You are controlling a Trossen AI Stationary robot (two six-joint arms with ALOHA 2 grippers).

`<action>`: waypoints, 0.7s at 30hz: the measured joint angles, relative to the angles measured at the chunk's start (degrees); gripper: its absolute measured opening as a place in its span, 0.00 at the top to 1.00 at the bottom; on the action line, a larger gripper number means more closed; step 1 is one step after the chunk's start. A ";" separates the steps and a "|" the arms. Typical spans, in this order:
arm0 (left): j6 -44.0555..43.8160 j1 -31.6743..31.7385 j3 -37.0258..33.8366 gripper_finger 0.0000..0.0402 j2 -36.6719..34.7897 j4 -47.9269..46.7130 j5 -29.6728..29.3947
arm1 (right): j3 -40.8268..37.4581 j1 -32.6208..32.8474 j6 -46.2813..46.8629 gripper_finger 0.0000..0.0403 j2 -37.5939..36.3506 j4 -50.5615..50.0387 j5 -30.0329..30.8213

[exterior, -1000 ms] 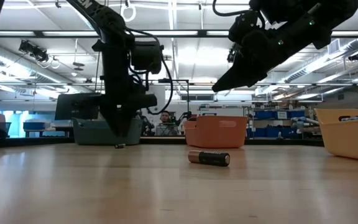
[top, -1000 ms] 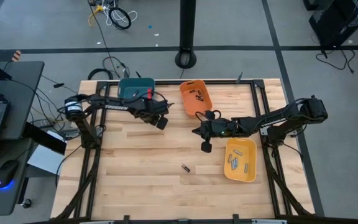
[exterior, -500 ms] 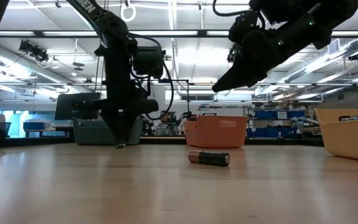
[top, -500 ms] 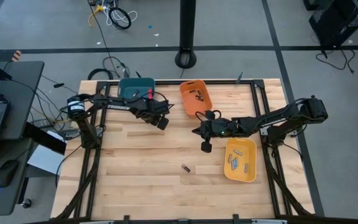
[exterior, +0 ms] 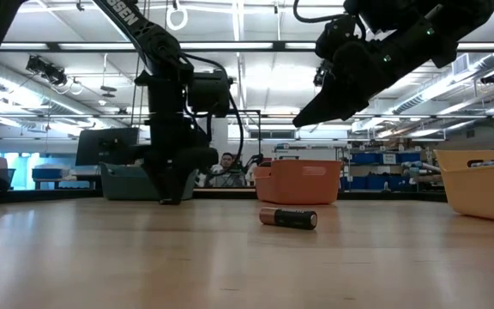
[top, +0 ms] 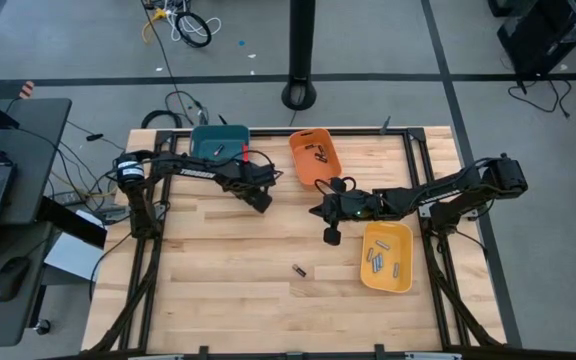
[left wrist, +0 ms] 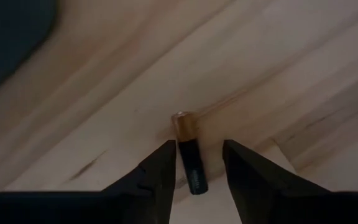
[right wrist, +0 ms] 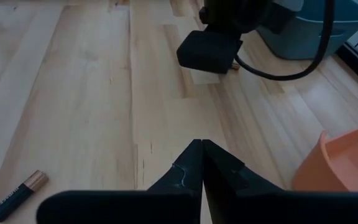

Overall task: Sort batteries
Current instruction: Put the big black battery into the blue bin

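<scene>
Left gripper (left wrist: pixel 196 163): open, fingers straddling a battery (left wrist: pixel 188 149) on the table (top: pixel 218 260), near the teal bin (top: pixel 213 142).
Right gripper (right wrist: pixel 202 149): closed, empty, mid-table.
Loose battery (top: pixel 298 270): lay alone, near side.

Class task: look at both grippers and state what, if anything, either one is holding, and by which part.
Nothing is held. The left gripper stands open, its fingers either side of a battery lying on the table. The right gripper is shut and empty.
</scene>
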 joint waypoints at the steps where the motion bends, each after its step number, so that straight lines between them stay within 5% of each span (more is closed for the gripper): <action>1: 1.47 -0.04 0.00 0.64 0.00 0.04 -0.04 | 0.00 0.00 0.00 0.95 0.00 0.02 0.00; 21: 26.68 -4.81 -0.15 0.87 0.17 -0.78 3.50 | 0.00 0.00 0.00 0.95 0.00 0.00 0.00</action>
